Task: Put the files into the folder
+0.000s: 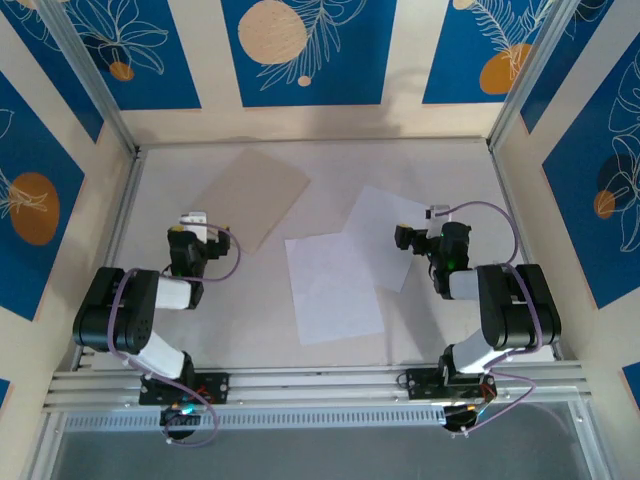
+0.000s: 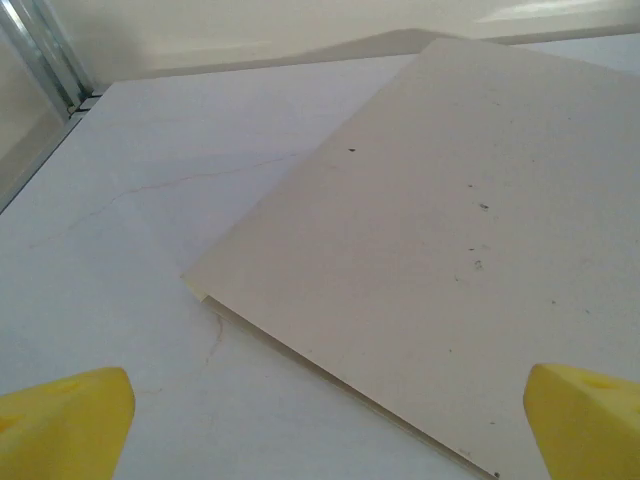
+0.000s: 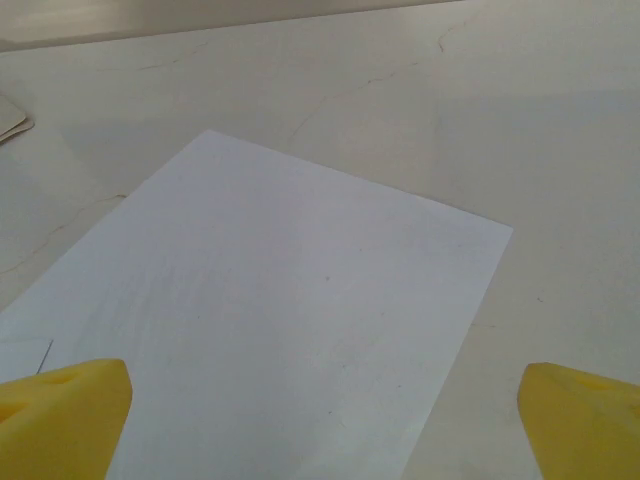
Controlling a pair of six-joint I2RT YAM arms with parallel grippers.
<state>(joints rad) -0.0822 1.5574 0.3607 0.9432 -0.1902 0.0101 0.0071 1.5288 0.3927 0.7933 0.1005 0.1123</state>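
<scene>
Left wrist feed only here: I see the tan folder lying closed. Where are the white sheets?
Observer: Both are right of the folder. The near sheet lies mid-table and the far sheet is behind it to the right. They overlap at a corner.
Operator: Either one touching the folder?
Observer: No, a strip of bare table separates the near sheet from it.
Operator: Right claw?
Observer: The right claw is open, holds nothing, and hangs over the far sheet.

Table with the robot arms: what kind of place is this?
Probably a robot practice booth: two arms bolted to a metal rail, blue leaf-print panels walling a white table, and a folder and two paper sheets on it.
</scene>
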